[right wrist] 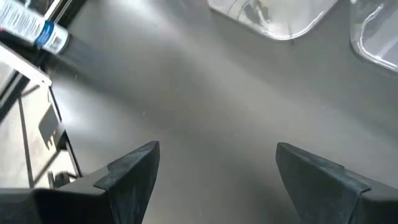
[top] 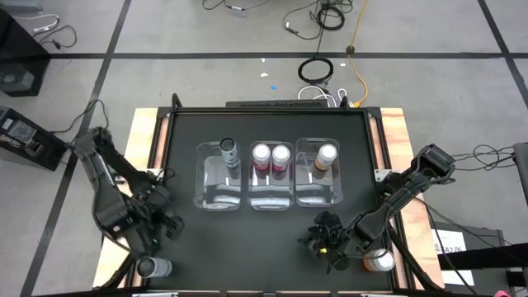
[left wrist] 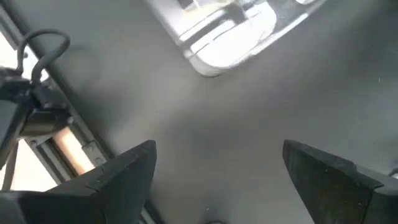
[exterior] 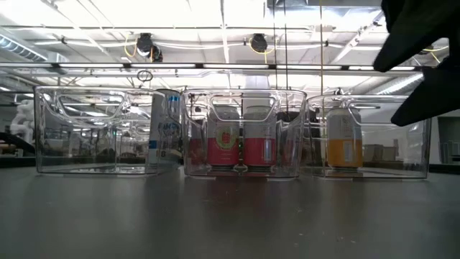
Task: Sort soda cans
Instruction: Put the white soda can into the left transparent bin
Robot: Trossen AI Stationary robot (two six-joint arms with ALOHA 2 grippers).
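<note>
While the right arm reaches low over the counter (top: 272, 239), left end effector (top: 161, 227) wide, empty, right end effector (top: 326, 239) wide, empty, orange can (top: 379, 261) just beside it.

a black table (top: 190, 239) carries three clear bins (top: 271, 194) in a row and two loose cans (top: 153, 267).

Right end effector (right wrist: 214, 180) spread wide, empty, above dark table (right wrist: 186, 99).

3 clear glossy plastic bins (top: 219, 196), shiny metal-topped soda cans (top: 271, 154), matt black tabletop (top: 247, 239), pale wood edges (top: 148, 132)
</note>
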